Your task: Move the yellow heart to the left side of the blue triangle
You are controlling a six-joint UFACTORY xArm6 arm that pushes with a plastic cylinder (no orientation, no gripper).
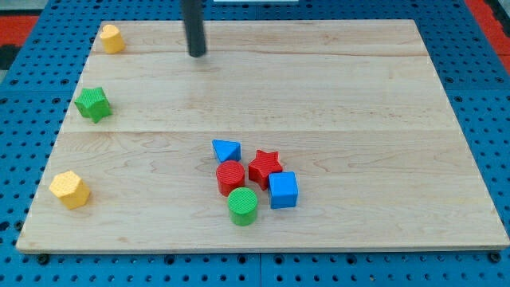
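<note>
Nearest the view's bottom edge of the wooden tabletop (358,96): a green cylinder (243,206), upright, at the front of a tight cluster. Far off toward the view's left, at about the same depth: a yellow block (69,190) with a faceted, roughly hexagonal outline, alone near the tabletop's corner.

Just behind the green cylinder and touching or nearly touching it: a red cylinder (230,176). To the view's right of that pair: a blue cube (283,190), and close behind it a red star (264,167), pressed up beside the red cylinder. At the back of the cluster: the blue triangle (226,150), just beside the red cylinder, with bare wood on the view's left of it.

Farther back, near the left edge: a green star (93,104), well apart from everything else.

Farther still: my tip (197,54), down at the tabletop near the view's top, touching no block, well apart from the cluster. Only a straight dark rod here, so cannot tell any hand state.

Farthest, in the top-left corner: the yellow heart (111,37), its shape hard to make out at this size, to the view's left of my tip and well apart from the blue triangle.
</note>
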